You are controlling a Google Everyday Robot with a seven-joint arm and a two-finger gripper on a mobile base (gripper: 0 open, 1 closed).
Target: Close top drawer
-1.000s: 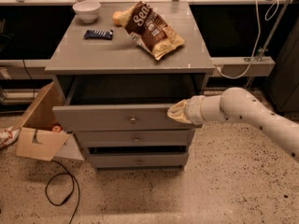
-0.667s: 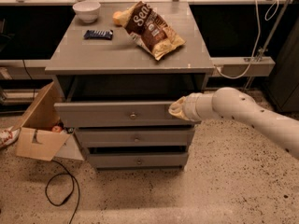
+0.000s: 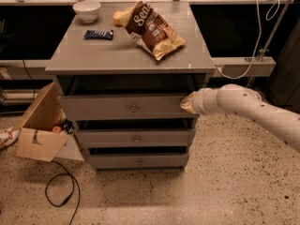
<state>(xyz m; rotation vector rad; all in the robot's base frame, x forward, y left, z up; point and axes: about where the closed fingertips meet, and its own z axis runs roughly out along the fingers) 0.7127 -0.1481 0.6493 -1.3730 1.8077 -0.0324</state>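
Camera view has my hand (image 3: 188, 102) set against the right end of the top drawer (image 3: 108, 108), front-on so a push would drive it in under the tabletop (image 3: 93, 55), where it juts slightly out; wide or narrow, I cannot tell.

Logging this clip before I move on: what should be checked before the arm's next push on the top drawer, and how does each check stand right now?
1. Gripper on the top drawer: ok, it meets the right end of the front.
2. Drawer shut: not ok, a dark gap shows above the front.
3. Push centred: not ok, contact lies far right of the knob; the drawer might skew.
4. Nothing jutting from the drawer: cannot tell, the inside is dark.
5. Chip bag and bowl back from the front edge: ok.
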